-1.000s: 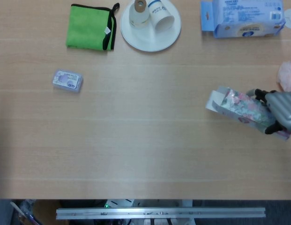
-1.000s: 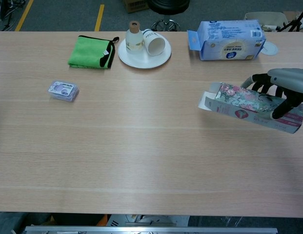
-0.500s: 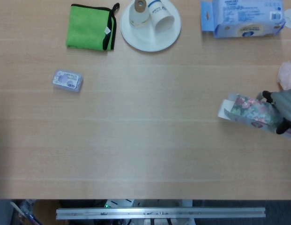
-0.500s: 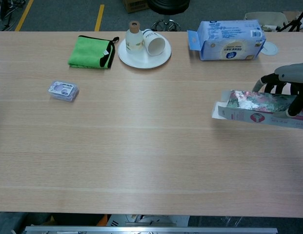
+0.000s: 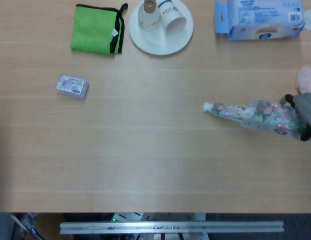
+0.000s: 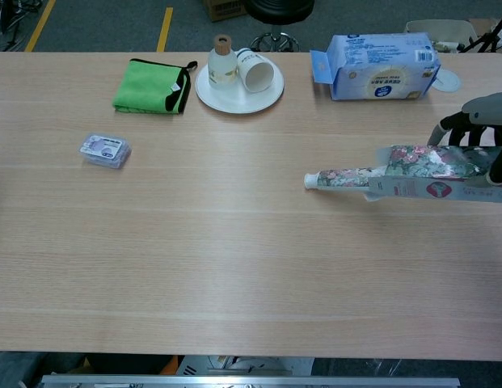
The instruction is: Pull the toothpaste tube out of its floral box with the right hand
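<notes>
My right hand (image 5: 306,114) (image 6: 482,133) grips the far end of the floral box (image 5: 273,118) (image 6: 440,172) at the table's right edge. The box lies roughly level, its open end facing left. The floral toothpaste tube (image 5: 226,110) (image 6: 346,175) sticks out of that open end, its white cap (image 5: 207,106) (image 6: 310,180) pointing left over the table. The tube's rear is hidden inside the box. Neither view shows my left hand.
A green cloth (image 5: 96,28), a white plate (image 5: 171,44) with a bottle (image 5: 148,14) and a cup (image 5: 173,17), and a blue tissue pack (image 5: 260,19) line the far side. A small lilac case (image 5: 72,86) lies at the left. Something pink (image 5: 307,80) sits by the right edge.
My right hand has carried the box to the right. The tube, hidden inside before, now shows out of the box's left end.
</notes>
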`<state>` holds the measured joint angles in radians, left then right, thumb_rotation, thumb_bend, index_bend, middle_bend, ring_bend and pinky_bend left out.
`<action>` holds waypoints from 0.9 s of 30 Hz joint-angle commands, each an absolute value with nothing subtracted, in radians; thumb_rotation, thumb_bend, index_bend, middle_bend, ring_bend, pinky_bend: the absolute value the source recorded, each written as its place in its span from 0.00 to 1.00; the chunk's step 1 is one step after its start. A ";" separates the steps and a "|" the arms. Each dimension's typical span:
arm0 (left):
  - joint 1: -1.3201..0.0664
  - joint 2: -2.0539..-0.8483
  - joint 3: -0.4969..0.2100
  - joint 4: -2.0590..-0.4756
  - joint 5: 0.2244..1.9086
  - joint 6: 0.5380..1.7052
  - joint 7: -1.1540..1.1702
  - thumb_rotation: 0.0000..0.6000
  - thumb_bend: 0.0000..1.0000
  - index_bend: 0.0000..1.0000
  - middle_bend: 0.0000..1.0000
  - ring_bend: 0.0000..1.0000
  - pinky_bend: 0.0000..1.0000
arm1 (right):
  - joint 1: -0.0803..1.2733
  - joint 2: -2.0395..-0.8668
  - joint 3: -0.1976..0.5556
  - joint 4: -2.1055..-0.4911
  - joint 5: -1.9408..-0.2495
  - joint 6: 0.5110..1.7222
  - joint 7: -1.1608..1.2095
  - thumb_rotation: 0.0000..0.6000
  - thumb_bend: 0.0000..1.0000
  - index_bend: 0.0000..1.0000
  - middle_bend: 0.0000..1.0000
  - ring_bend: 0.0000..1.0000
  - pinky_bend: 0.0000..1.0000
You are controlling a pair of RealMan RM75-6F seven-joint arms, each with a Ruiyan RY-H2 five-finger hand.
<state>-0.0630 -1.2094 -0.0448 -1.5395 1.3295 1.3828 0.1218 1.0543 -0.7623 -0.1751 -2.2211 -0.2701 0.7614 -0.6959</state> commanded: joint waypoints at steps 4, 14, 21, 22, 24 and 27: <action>-0.065 -1.208 -0.046 -1.543 1.330 1.384 0.125 1.00 0.11 0.00 0.00 0.00 0.20 | 1.070 -0.725 -0.179 -2.248 -0.289 0.778 -0.679 1.00 0.41 0.38 0.41 0.30 0.47; -0.064 -1.210 -0.045 -1.544 1.330 1.385 0.124 1.00 0.11 0.00 0.00 0.00 0.20 | 1.032 -0.648 -0.166 -2.307 -0.393 0.803 -0.624 1.00 0.41 0.38 0.41 0.30 0.47; -0.063 -1.209 -0.044 -1.543 1.329 1.386 0.123 1.00 0.11 0.00 0.00 0.00 0.20 | 0.955 -0.748 -0.169 -2.249 -0.485 0.842 -0.586 1.00 0.25 0.30 0.31 0.25 0.42; -0.063 -1.209 -0.044 -1.543 1.329 1.386 0.123 1.00 0.11 0.00 0.00 0.00 0.20 | 0.940 -0.759 -0.168 -2.241 -0.507 0.852 -0.577 1.00 0.16 0.24 0.25 0.22 0.39; -0.063 -1.208 -0.045 -1.545 1.329 1.387 0.125 1.00 0.11 0.00 0.00 0.00 0.20 | 0.905 -0.782 -0.164 -2.226 -0.564 0.879 -0.560 1.00 0.04 0.12 0.16 0.17 0.35; -0.064 -1.206 -0.045 -1.549 1.329 1.387 0.129 1.00 0.11 0.00 0.00 0.00 0.20 | 0.853 -0.804 -0.152 -2.216 -0.655 0.920 -0.521 1.00 0.00 0.01 0.07 0.11 0.32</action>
<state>-0.0641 -1.2064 -0.0448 -1.5490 1.3293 1.3872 0.1289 0.9018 -0.7750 -0.1628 -2.2341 -0.5852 0.8806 -0.5586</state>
